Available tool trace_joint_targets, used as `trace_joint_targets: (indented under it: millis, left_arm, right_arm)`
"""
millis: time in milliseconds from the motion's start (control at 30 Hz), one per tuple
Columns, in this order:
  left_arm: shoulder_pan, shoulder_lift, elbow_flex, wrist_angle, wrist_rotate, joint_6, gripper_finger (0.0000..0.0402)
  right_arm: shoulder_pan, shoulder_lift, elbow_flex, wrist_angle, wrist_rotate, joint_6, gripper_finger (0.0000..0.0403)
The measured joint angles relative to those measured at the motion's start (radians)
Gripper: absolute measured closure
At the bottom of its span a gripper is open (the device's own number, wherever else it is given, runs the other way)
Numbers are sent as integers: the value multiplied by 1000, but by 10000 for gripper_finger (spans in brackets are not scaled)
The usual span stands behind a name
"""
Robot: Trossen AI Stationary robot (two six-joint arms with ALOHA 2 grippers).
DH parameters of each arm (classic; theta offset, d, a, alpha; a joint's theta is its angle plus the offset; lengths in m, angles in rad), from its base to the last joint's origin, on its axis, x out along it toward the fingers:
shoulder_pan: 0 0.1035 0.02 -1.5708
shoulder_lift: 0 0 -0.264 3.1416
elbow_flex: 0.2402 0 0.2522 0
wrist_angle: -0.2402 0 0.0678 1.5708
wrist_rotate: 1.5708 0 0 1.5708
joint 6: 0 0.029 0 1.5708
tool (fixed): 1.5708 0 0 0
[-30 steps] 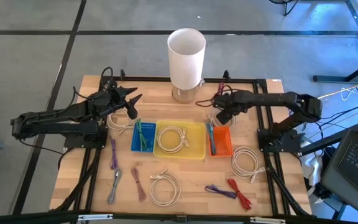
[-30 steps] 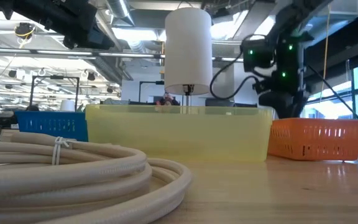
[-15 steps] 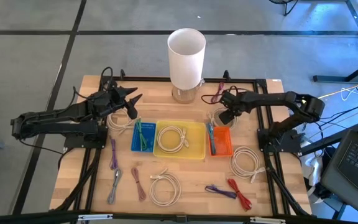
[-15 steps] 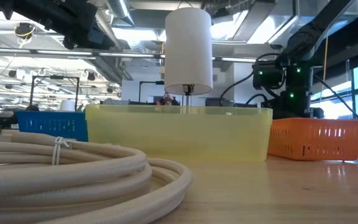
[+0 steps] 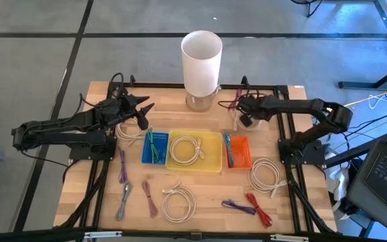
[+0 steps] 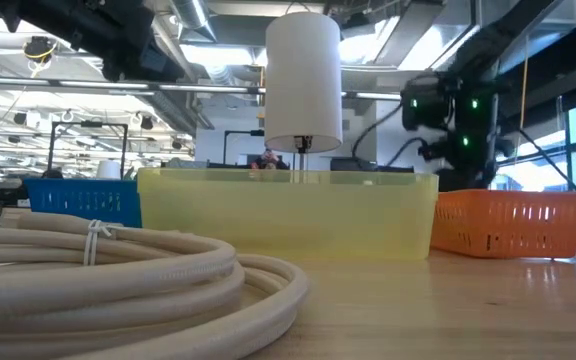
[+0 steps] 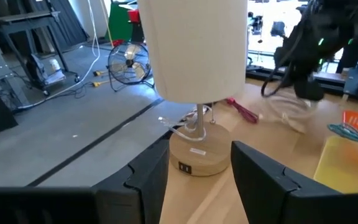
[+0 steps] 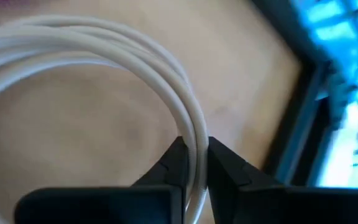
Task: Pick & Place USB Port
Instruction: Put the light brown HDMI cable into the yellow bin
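A coiled white cable [image 5: 234, 126] lies on the wooden table by the far end of the orange bin [image 5: 240, 153]. My right gripper [image 5: 243, 119] is over this coil and shut on it; its wrist view shows the white cable [image 8: 135, 56] curving away over the wood. My left gripper [image 5: 142, 111] hovers open at the far left, above another white coil [image 5: 127, 131]. In the left wrist view its fingers [image 7: 197, 180] frame the lamp's wooden base [image 7: 199, 155] farther off, touching nothing. My right gripper pinches a stretch of the coil's white strands [image 8: 195, 146] between its two fingers [image 8: 174, 163]. The fingers slant down from above and lie across the strands. The rest of the coil curves away just over the table top.
A tall white lamp [image 5: 201, 62] stands at the far middle. The blue bin [image 5: 154, 149], the yellow bin [image 5: 210, 160] with a white coil and the orange bin sit mid-table. More coils [image 5: 179, 203] [image 5: 267, 175] and purple and red cables [image 5: 259, 208] lie near the front.
My right gripper has shifted a little toward the table's far edge, from the orange bin's far end onto the white coil, and has tipped more steeply downward. My left arm has kept still.
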Motion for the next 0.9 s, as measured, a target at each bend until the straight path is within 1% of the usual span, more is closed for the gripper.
trace_joint_targets:
  millis: [167,300,467,533,633,700,800,900]
  left_arm:
    - [0,0,0,-10,15,0,236]
    - [0,0,0,-10,13,0,237]
    - [0,6,0,-10,26,-6,234]
    - [0,15,0,-10,63,-19,233]
    - [0,50,0,10,156,-47,233]
    - [-1,91,0,59,211,-54,233]
    - [-1,180,0,187,301,-53,233]
    - [-1,279,0,385,446,-55,231]
  right_arm:
    - [70,-94,91,-149,91,47,369]
    - [139,-192,176,-247,130,83,369]
    - [245,-318,247,-260,126,83,369]
    - [297,-362,266,-256,105,82,369]
    - [382,-420,276,-207,96,80,369]
    - [435,-449,276,-140,78,57,369]
    - [507,-464,276,17,31,-30,369]
    - [565,-456,276,179,-11,-141,369]
